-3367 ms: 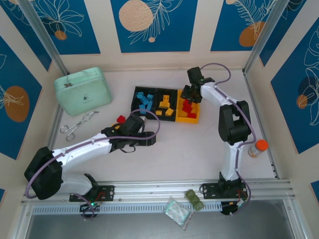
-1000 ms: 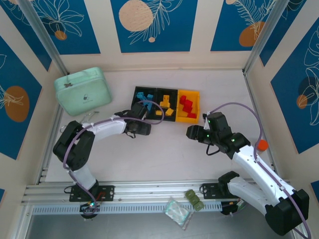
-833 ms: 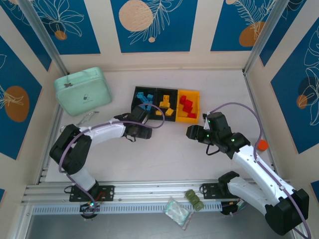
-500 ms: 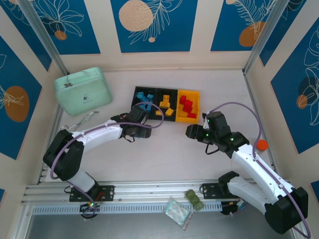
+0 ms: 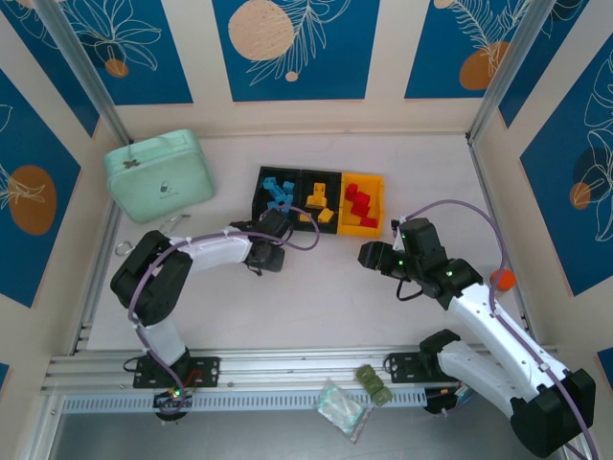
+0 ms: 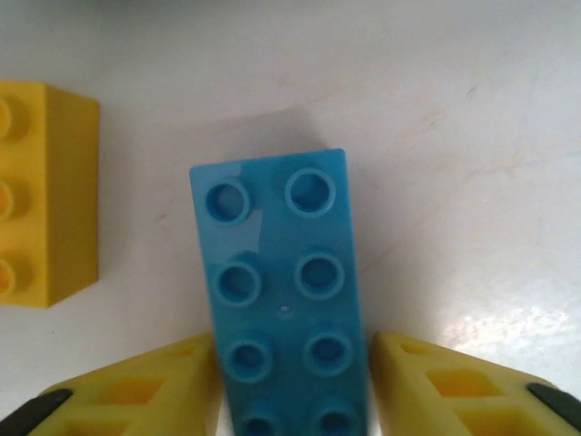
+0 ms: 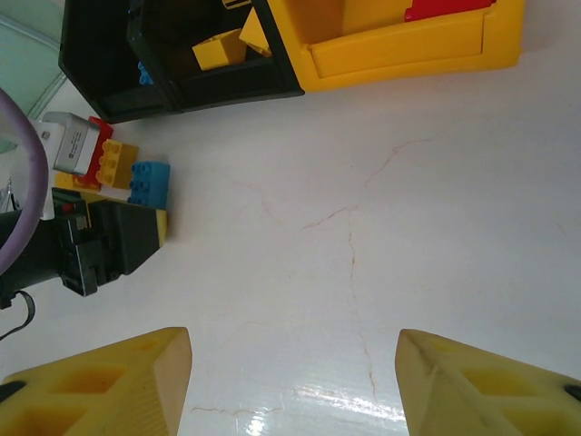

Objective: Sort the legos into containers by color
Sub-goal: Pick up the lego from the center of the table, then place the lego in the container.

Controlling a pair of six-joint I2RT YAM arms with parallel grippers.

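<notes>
Now left gripper (image 6: pixel 290 389) jaws closing on blue lego (image 6: pixel 277 272), flat on table (image 5: pixel 326 287) mid-way, just nearside of containers (image 5: pixel 257 192). I'd lift straight, clear yellow lego (image 6: pixel 45 191) beside, release over left-end one. Right gripper (image 7: pixel 290 363) jaws apart, empty.

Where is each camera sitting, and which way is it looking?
Top external: above and behind, looking down on the table; the left arm and right arm show.
Left wrist: on the left arm, looking straight down at a blue lego between the fingers of the left gripper.
Right wrist: on the right arm, looking across to the containers; the open right gripper shows.
Shared: both wrist views see the blue lego.
</notes>
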